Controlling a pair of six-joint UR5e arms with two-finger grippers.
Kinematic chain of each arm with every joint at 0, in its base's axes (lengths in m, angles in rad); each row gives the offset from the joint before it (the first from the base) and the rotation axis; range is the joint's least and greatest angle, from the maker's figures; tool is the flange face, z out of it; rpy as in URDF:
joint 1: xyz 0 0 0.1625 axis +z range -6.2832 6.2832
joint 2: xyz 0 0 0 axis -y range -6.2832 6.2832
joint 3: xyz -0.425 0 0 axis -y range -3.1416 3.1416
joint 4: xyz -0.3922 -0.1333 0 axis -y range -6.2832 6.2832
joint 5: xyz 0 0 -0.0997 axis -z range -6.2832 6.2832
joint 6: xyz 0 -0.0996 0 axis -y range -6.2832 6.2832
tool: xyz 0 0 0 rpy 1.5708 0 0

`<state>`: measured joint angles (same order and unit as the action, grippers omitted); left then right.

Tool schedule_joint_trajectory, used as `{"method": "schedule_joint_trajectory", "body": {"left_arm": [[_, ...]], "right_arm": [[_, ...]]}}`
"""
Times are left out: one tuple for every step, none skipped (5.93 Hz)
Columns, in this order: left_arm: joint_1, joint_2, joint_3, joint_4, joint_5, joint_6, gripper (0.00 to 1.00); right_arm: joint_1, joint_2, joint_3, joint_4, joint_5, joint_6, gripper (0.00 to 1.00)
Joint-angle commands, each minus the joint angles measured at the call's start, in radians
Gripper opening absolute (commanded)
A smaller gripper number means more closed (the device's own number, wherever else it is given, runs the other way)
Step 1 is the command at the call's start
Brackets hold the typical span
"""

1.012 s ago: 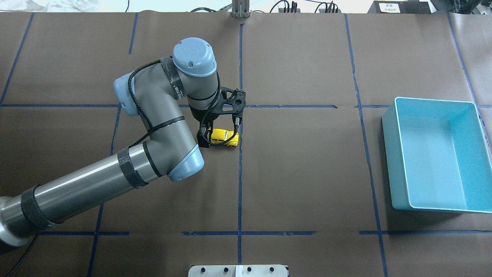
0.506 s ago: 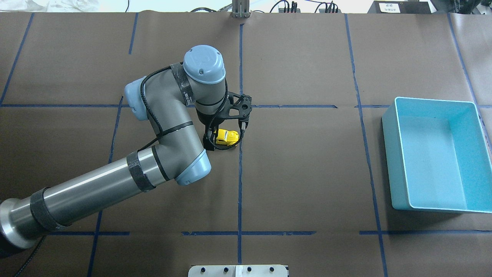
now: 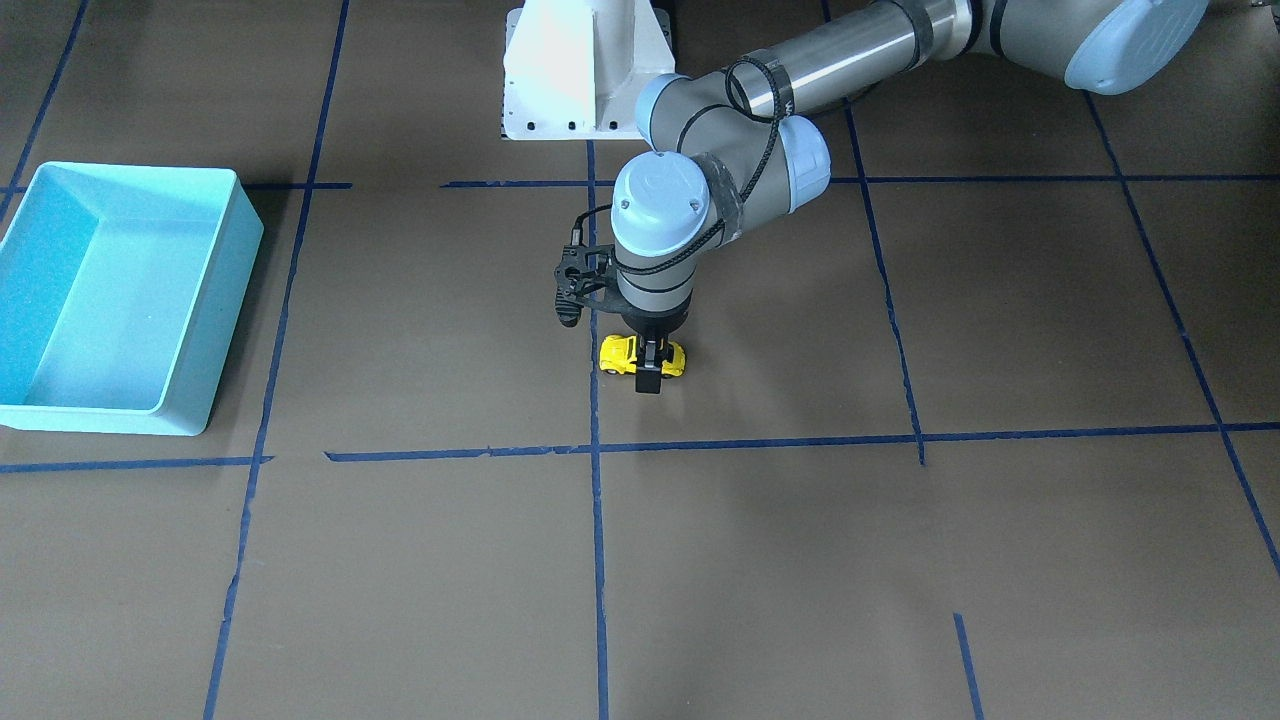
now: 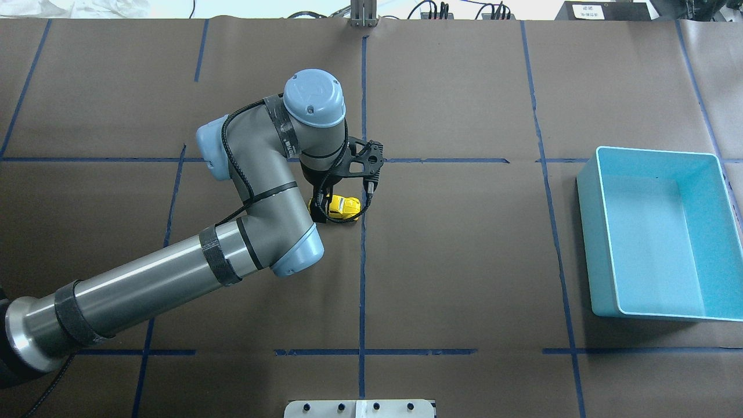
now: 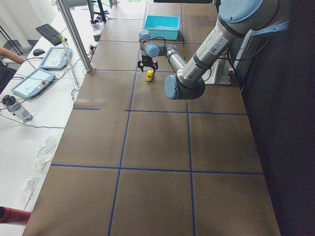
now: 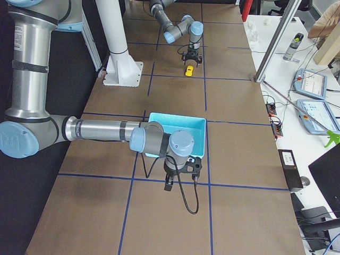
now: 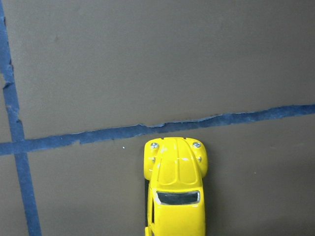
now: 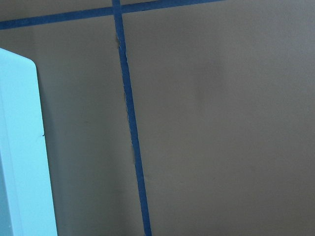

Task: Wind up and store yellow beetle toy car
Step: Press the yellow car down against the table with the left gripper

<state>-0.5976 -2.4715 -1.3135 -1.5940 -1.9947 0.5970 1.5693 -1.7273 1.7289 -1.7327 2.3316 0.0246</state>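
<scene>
The yellow beetle toy car (image 4: 343,206) stands on the brown table by a blue tape line, its nose filling the bottom of the left wrist view (image 7: 176,196). My left gripper (image 3: 648,364) is down over the car's middle. One black finger (image 3: 648,381) shows at the side away from the robot's base, seemingly a little apart from the body, so the gripper looks open around the car. The turquoise bin (image 4: 587,244) sits far to the right. My right gripper (image 6: 169,184) hangs beside the bin; I cannot tell if it is open or shut.
The bin (image 3: 236,290) has nothing in it, and its pale wall (image 8: 19,147) fills the left edge of the right wrist view. A white mount (image 3: 585,70) stands at the robot's base. Blue tape lines grid the brown paper.
My left arm has moved slightly right and down over the car. The car itself has stayed in place.
</scene>
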Motion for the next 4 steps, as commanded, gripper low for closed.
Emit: {"method": "schedule_joint_trajectory", "body": {"left_arm": [[0.011, -0.010, 0.029, -0.012, 0.001, 0.000, 1.00], [0.024, -0.014, 0.037, -0.012, 0.002, 0.000, 1.00], [0.025, -0.011, 0.037, -0.012, 0.002, 0.000, 1.00], [0.025, -0.010, 0.039, -0.014, 0.004, 0.000, 0.99]], "right_arm": [[0.000, 0.000, 0.001, -0.001, 0.000, 0.000, 1.00], [0.000, 0.000, 0.000, 0.001, 0.000, 0.000, 1.00], [0.000, 0.000, 0.000, -0.001, 0.000, 0.000, 1.00], [0.000, 0.000, 0.000, -0.001, 0.000, 0.000, 1.00]]}}
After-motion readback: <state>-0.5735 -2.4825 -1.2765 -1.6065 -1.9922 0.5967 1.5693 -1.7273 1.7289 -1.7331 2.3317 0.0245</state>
